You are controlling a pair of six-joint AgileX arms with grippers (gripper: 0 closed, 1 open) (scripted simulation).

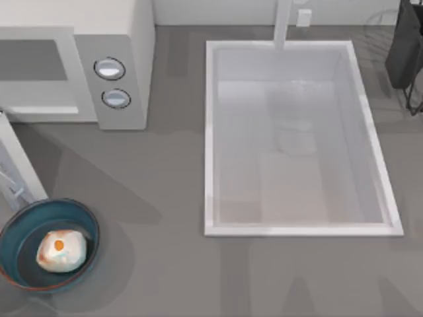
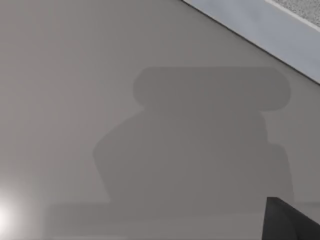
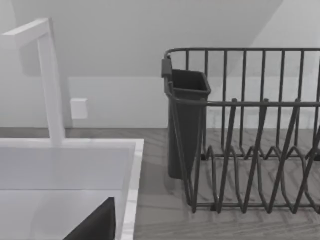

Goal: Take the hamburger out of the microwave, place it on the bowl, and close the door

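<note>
The hamburger (image 1: 61,250), a whitish lump with an orange spot, lies inside the blue bowl (image 1: 13,231) at the table's front left. Behind it stands the white microwave (image 1: 112,39) with its grey cavity (image 1: 33,59) showing empty and two round knobs on its side panel. The door (image 1: 20,165) is swung open toward the front, its edge reaching down to the bowl's rim. A dark part of my left gripper (image 2: 289,222) shows over a plain grey surface. A dark part of my right gripper (image 3: 95,226) shows above the sink's corner.
A large white sink (image 1: 210,132) fills the middle and right of the table, with a white faucet (image 1: 283,23) at its back. A dark wire dish rack (image 3: 250,150) with a dark cutlery holder (image 3: 186,125) stands at the back right.
</note>
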